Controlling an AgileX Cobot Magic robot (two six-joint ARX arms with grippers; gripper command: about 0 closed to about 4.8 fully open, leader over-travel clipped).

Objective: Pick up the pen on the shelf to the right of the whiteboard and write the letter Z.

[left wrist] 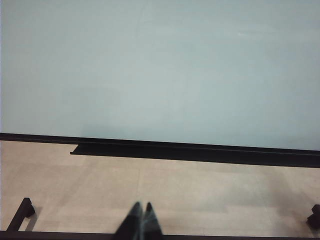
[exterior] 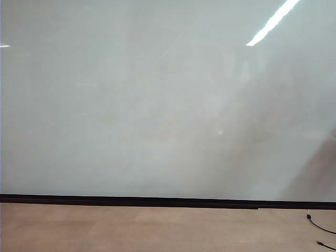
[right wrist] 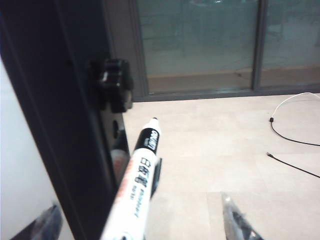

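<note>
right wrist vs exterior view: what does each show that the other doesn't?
Only the right wrist view: the pen, a white marker with a black end, standing between the spread fingers of the right tool, beside the board's dark frame; glass doors behind.

Only the exterior view: the whiteboard head-on, blank, no letter Z on it, with the black strip along its bottom edge. No arm or tool appears there.

Both: the tan floor and loose cables lying on it.
</note>
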